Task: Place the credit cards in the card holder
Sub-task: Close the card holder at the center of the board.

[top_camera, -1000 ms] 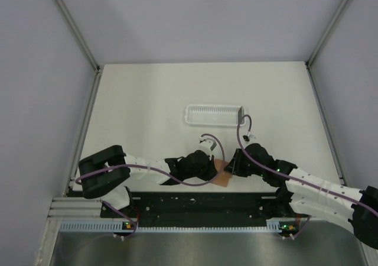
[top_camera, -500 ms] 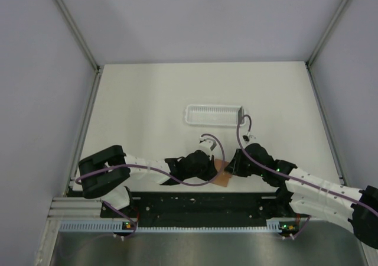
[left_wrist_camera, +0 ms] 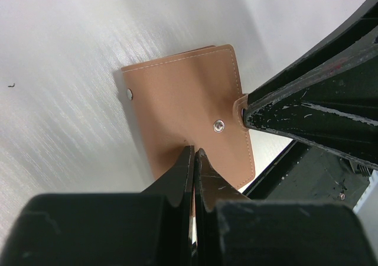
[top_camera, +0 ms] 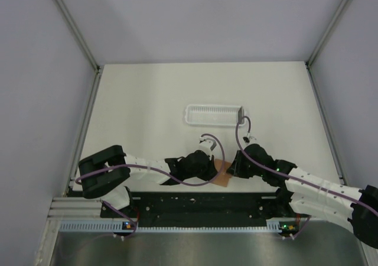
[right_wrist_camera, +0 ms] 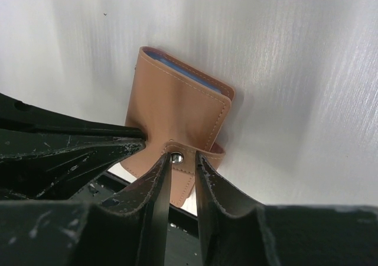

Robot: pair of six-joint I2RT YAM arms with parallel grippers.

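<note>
We find the left gripper point(left_wrist_camera: 194, 155) with its jaws pressed tight together, no gap showing between them. Their tips rest on the near edge of the card holder point(left_wrist_camera: 177, 94). Whether a layer of leather is caught between them, we cannot tell.

The holder lies folded shut on the white table point(left_wrist_camera: 71, 71), straight ahead of the left jaws, its tan cover facing up. Its silver snap stud point(left_wrist_camera: 219, 125) sits just beyond the left tips and a little to their right.

The right gripper point(right_wrist_camera: 177, 159) comes in from the opposite side, so the two pairs of tips nearly meet over the holder. The right jaws stand only narrowly apart, open at the holder's snap tab point(right_wrist_camera: 212, 155), with the metal snap right at their tips. From this wrist we see the holder's body stretching away beyond the jaws, a strip of blue lining point(right_wrist_camera: 183, 70) showing along its far edge.

In the top view, a white slatted tray point(top_camera: 212, 114) lies well beyond both jaws, apart from the holder.
</note>
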